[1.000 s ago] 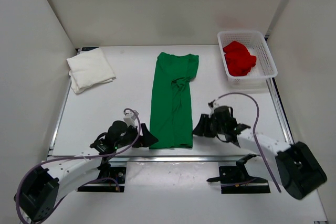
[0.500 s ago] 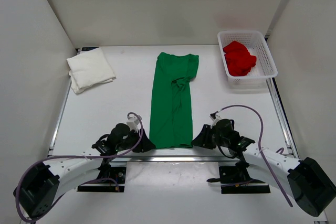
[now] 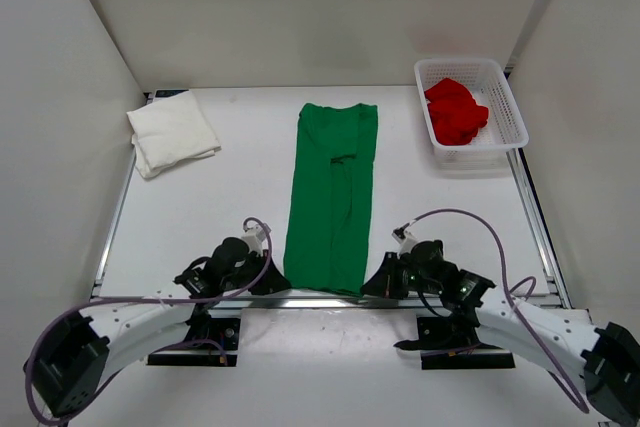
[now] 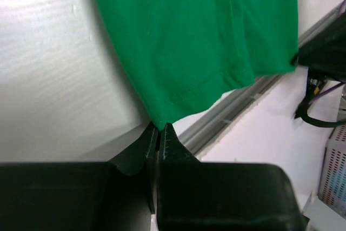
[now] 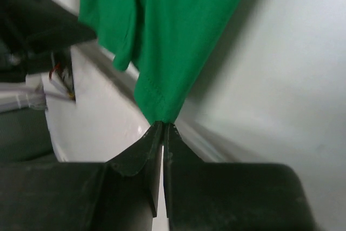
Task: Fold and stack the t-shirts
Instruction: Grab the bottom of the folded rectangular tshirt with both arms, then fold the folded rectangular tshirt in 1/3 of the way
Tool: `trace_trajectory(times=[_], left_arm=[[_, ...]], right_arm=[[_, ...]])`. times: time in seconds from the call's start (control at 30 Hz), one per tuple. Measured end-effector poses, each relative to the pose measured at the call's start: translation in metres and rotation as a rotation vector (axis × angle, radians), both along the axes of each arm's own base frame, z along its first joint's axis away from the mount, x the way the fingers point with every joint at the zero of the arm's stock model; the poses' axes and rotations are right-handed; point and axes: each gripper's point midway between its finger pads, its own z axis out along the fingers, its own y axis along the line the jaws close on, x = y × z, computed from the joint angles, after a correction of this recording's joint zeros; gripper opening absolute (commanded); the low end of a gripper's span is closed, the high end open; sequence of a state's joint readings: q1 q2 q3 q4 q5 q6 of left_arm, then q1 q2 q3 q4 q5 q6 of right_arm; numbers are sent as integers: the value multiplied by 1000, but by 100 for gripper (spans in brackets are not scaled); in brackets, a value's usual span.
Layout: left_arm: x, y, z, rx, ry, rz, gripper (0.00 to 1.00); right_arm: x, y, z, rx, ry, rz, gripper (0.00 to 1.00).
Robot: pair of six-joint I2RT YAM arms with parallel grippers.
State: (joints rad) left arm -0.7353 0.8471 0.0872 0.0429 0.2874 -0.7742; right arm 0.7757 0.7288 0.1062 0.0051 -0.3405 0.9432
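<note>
Overhead, the green t-shirt (image 3: 332,197) lies as a long narrow strip down the middle of the table (image 3: 230,197), sleeves tucked in, hem at the near edge; the left gripper (image 3: 281,283) and right gripper (image 3: 370,288) sit at its two hem corners; the white t-shirt (image 3: 172,133) lies folded at far left; the red t-shirt (image 3: 455,110) is crumpled in the basket (image 3: 470,64).

From the left wrist, the jaws are pinched tight on one hem corner; the cloth beyond lies smooth and flat.

From the right wrist, the jaws are likewise clamped on the opposite corner; the stitched hem is just visible.

Seemingly the end-to-end fold is in hand; next, both corners should lift together and travel toward the collar, kept level so the strip does not skew.
</note>
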Motion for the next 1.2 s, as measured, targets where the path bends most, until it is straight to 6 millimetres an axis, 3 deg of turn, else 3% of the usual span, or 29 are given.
trace_trajectory(times=[0.13, 0.2, 0.4, 0.5, 0.6, 0.77, 0.87, 0.97, 1.07, 1.2], left_arm=[[-7, 4, 6, -24, -2, -2, 1], [-9, 5, 10, -40, -2, -2, 0], [-14, 7, 10, -31, 36, -2, 0], [-3, 7, 17, -10, 57, 16, 0], [29, 1, 41, -14, 23, 51, 1], [113, -22, 89, -7, -87, 96, 0], [159, -23, 88, 25, -102, 149, 0], [195, -17, 73, 55, -75, 203, 0], [221, -13, 65, 68, -57, 239, 0], [256, -19, 69, 67, -73, 258, 0]], right_arm=[[-31, -1, 1, 34, 46, 34, 0], [-36, -4, 1, 46, 66, 20, 0], [-13, -23, -9, 4, 108, -104, 0], [6, -36, -9, -61, 115, -150, 0], [45, -47, 11, -77, 72, -202, 0], [124, -62, 41, -113, -12, -245, 0], [172, -65, 57, -124, -74, -253, 1], [216, -66, 67, -109, -115, -255, 0], [245, -66, 66, -105, -123, -254, 0], [277, -68, 60, -96, -113, -259, 0]])
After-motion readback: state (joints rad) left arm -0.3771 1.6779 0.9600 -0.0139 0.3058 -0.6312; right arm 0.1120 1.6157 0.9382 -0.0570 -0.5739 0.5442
